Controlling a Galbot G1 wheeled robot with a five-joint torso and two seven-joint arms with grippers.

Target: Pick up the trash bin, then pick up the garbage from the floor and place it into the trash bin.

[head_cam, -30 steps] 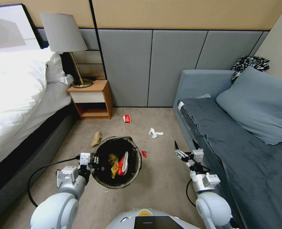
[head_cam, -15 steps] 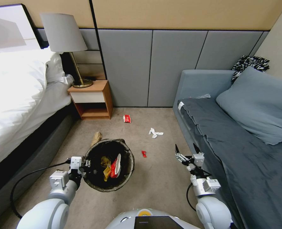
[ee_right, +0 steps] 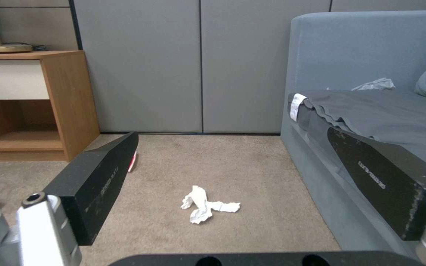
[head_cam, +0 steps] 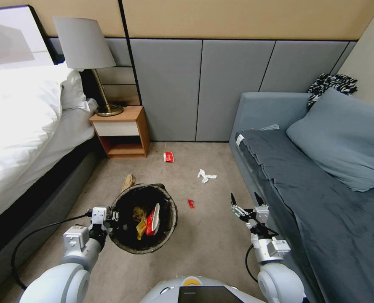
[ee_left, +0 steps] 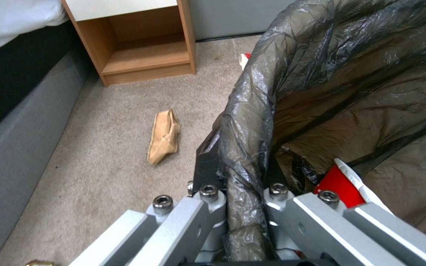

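Observation:
The trash bin [head_cam: 170, 212], lined with a dark bag, hangs just off the floor [head_cam: 212, 240] at my left, with a yellow and a red-and-white wrapper [head_cam: 153, 219] inside. My left gripper [head_cam: 115, 217] is shut on its rim; in the left wrist view the gripper [ee_left: 240, 166] pinches the bag-covered rim [ee_left: 247, 122]. Garbage lies on the carpet: a brown crumpled paper [head_cam: 128, 182] [ee_left: 164, 136], a red-and-white wrapper [head_cam: 168, 157], a white tissue [head_cam: 205, 175] [ee_right: 205, 207] and a red scrap [head_cam: 191, 203]. My right gripper [head_cam: 244, 197] [ee_right: 230, 147] hovers open beside the sofa, pointing toward the tissue.
A bed [head_cam: 22, 126] runs along the left, and a wooden nightstand [head_cam: 121, 130] with a lamp [head_cam: 86, 46] stands by the wall. A grey sofa [head_cam: 321, 176] with a cushion bounds the right. Bare carpet lies between the bin and the sofa.
My left arm has carried the trash bin a little to the left and back toward me. The right gripper has shifted only slightly and stays open.

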